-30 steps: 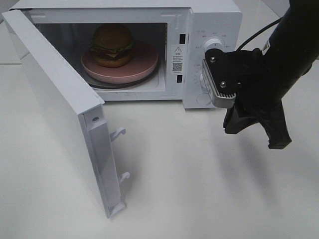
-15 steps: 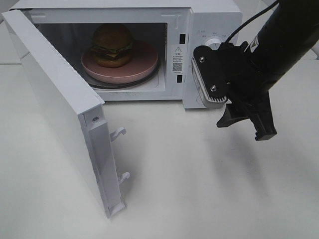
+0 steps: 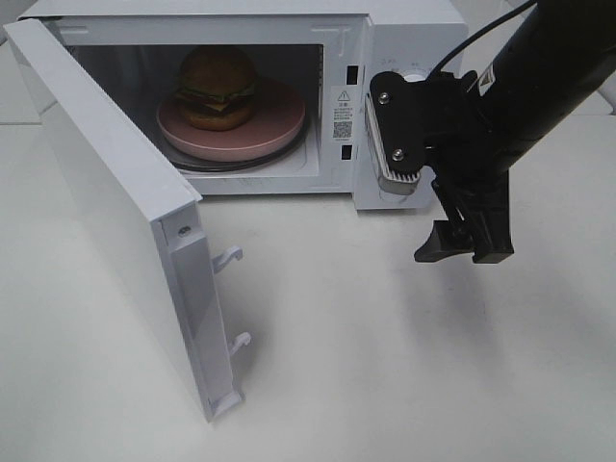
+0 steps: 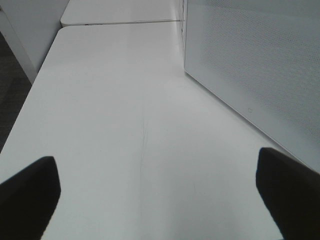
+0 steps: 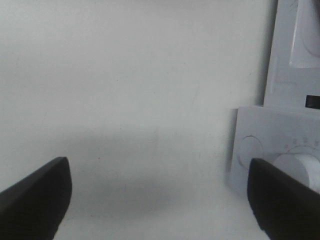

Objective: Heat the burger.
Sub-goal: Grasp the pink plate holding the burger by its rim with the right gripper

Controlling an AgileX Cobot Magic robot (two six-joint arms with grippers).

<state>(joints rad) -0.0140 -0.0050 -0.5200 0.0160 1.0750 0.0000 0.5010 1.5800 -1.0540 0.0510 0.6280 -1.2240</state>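
While the door [image 3: 106, 183] of the microwave [image 3: 404, 34] stands wide open, the burger [image 3: 217, 85] is seen on a pink plate [image 3: 279, 130] inside the cavity. It lies beyond the control panel [image 3: 390, 48] from the right gripper [image 3: 462, 252] and well apart from it. That gripper is held just in front of the panel and pointed down at the table [image 3: 385, 366], its jaws spread and nothing between them. The left gripper [image 4: 160, 187] is likewise shown parted and empty, with a white perforated panel [image 4: 250, 65] close on one side; whether that is the door or a side wall cannot be told.

Heating is judged not yet possible, since the door must be shut before a dial [image 5: 300, 167] is turned. Trouble could be caused by the right wrist's closeness to the control panel, where a dial might be knocked off its setting by a careless sweep. The door's free edge, with its latch hooks [image 3: 231, 258] exposed, lies well away from the right gripper. If it is pushed hard or off-line, the microwave could be shoved across the table or the latch left unseated.

The left arm is not caught in the high view. The lower dial is hidden there behind the right wrist, and whether wrist and panel touch cannot be made out. The panel markings are too small to be read.
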